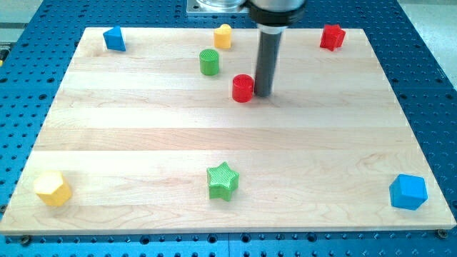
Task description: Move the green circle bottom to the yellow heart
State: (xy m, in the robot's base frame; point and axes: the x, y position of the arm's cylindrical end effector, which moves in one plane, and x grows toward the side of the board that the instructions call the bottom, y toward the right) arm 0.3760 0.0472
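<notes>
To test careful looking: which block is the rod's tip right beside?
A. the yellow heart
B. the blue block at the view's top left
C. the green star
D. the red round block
D: my tip stands just right of the red round block.

I see the green circle (208, 62) standing upright at the far side, just near-left of the yellow heart (223, 36).
</notes>
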